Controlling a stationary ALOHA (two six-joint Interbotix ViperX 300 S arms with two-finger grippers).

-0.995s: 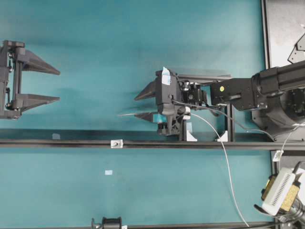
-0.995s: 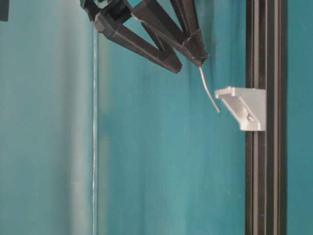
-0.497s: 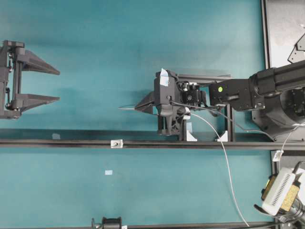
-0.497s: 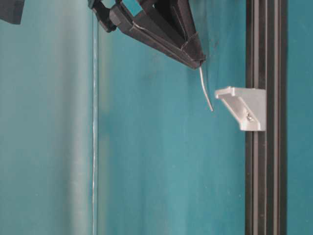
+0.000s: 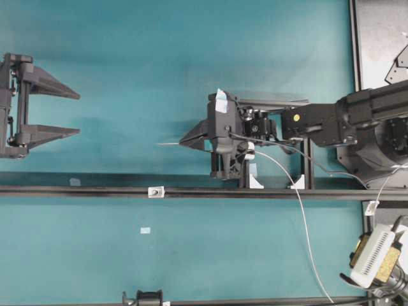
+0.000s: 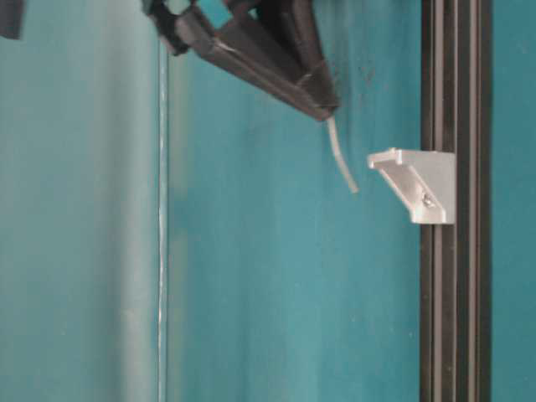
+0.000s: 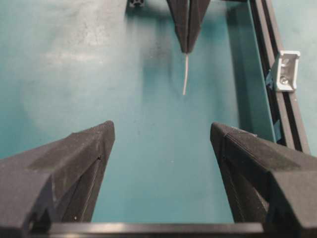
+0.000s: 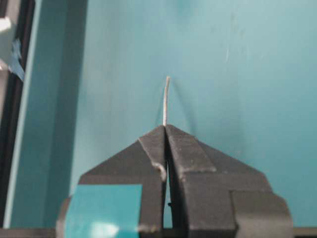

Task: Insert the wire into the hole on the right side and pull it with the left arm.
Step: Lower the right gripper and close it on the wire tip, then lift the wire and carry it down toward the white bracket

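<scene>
The wire (image 5: 169,145) is a thin silvery strand; a short end sticks out leftward from my right gripper (image 5: 183,143), which is shut on it, and the rest trails back right. The right wrist view shows the right gripper (image 8: 165,128) pinching the wire (image 8: 166,99) at its very tips. The hole (image 5: 155,191) sits in a tiny pale grey block on the black rail, below and left of the wire's end. At table level the wire (image 6: 342,163) curves toward that block (image 6: 414,180) without touching it. My left gripper (image 5: 78,115) stands open at the far left, empty, and its wrist view has its tips (image 7: 162,128) facing the wire (image 7: 185,74).
A black rail (image 5: 268,193) runs across the teal table. A white clip (image 5: 376,255) lies at the lower right, and a grey plate (image 5: 382,38) at the upper right. White bracket pieces (image 5: 255,182) stand under the right gripper. A small pale patch (image 5: 145,230) lies below the rail.
My right gripper's jaws closed onto the wire, and the wire's end shifted slightly away from the block. The left gripper has stayed still and open.
</scene>
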